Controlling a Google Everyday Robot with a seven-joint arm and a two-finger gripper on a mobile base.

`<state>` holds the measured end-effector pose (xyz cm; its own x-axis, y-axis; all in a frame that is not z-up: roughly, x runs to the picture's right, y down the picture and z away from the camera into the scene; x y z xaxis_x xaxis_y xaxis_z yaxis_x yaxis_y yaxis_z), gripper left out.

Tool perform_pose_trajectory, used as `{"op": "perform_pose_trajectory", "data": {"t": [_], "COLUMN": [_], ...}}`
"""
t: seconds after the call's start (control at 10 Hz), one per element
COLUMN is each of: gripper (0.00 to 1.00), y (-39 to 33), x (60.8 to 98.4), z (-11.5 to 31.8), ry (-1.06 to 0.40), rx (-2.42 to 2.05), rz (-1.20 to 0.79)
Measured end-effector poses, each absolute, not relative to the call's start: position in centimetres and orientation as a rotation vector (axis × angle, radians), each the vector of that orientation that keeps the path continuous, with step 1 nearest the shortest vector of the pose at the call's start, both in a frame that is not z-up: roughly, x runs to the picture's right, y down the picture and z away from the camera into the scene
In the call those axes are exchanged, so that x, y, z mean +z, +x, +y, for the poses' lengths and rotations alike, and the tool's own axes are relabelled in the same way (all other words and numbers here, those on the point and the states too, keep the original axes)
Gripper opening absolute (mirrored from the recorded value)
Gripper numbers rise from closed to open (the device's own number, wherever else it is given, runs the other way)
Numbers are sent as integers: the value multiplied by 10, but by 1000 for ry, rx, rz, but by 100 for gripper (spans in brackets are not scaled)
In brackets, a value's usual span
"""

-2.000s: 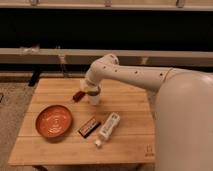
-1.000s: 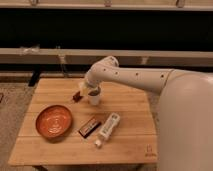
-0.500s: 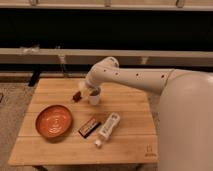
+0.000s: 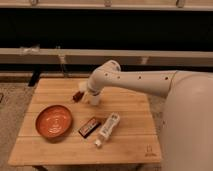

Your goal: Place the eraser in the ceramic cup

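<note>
One small white ceramic cup stands on the back middle of the wooden table, well in from every edge, with bare wood behind it and to its right. Only the top of the cup is hidden by the end of the white arm, which reaches in from the right and comes down right over it. The gripper sits at the cup's upper left, at or just above the rim, and its opening cannot be told. A small dark red thing, which may be the eraser, shows just left of the gripper; it lies on the wood. Nearer the front lie an orange bowl at the left, a dark flat packet in the middle and a long white bottle on its side just beside the packet
</note>
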<state>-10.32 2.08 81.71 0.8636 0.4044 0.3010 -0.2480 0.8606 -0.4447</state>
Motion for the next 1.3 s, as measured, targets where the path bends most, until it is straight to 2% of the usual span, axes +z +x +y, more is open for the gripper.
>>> {"op": "perform_pose_trajectory", "data": {"t": [1.3], "gripper": [70], "y": [-111], "x": [802], "z": [66], "ry": [-508], "rx": [413], "rz": [-409]}}
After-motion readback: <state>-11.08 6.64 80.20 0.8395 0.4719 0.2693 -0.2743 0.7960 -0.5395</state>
